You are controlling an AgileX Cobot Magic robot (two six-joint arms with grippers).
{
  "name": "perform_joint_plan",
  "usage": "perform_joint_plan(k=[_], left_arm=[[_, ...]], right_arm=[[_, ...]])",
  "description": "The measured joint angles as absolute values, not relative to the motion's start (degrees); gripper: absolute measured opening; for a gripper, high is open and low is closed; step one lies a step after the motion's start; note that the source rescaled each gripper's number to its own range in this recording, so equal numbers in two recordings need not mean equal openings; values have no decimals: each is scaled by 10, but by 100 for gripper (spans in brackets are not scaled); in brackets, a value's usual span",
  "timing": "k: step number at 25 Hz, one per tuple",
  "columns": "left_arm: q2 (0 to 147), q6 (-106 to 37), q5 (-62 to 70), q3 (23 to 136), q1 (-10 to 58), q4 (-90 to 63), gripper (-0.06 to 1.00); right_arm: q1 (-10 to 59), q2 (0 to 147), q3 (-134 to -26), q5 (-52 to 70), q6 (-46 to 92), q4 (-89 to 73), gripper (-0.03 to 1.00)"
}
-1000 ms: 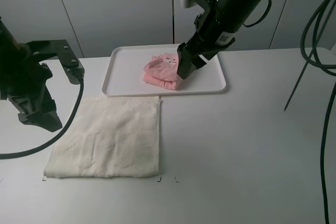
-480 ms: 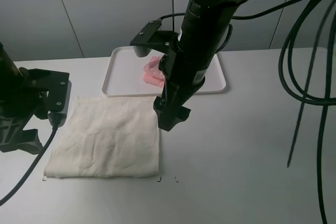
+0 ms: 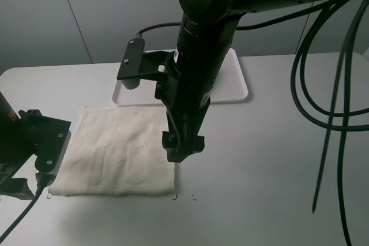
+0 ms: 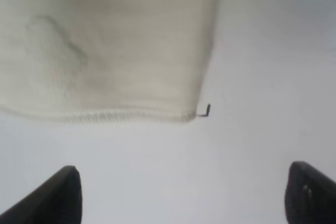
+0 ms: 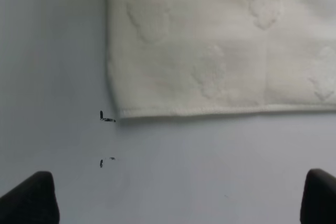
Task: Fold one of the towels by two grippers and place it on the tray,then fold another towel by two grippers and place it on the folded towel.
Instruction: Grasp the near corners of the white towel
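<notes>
We see the cream towel [image 3: 115, 154] lying flat on the worktop [image 3: 265, 159], just in front of the white tray [image 3: 237, 87]. The right claw [image 5: 176, 203] hangs close to the towel's near right corner, spread wide and holding nothing. The left claw [image 4: 186, 198] hangs just off the near left corner, equally wide and empty. A small black mark [image 5: 107, 118] sits beside the right corner.

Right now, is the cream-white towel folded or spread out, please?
Spread out: the cream-white towel lies flat on the table as one roughly square sheet.
</notes>
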State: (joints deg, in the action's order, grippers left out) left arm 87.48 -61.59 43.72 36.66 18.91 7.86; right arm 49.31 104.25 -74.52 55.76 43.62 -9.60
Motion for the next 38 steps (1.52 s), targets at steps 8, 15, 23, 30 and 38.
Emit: perform_joint_plan(k=[8, 15, 23, 30, 38], left_arm=[[884, -592, 391, 363, 189, 80, 99], [924, -596, 373, 363, 189, 82, 99], [956, -618, 370, 363, 189, 84, 99], [966, -640, 368, 360, 189, 84, 99], [966, -676, 326, 313, 189, 84, 99]], right_arm=[[493, 1076, -745, 559, 440, -117, 100], [519, 1111, -745, 569, 440, -127, 100], [566, 1133, -745, 547, 440, -87, 100], [569, 1140, -745, 529, 440, -83, 100], [570, 1146, -745, 527, 442, -92, 100]])
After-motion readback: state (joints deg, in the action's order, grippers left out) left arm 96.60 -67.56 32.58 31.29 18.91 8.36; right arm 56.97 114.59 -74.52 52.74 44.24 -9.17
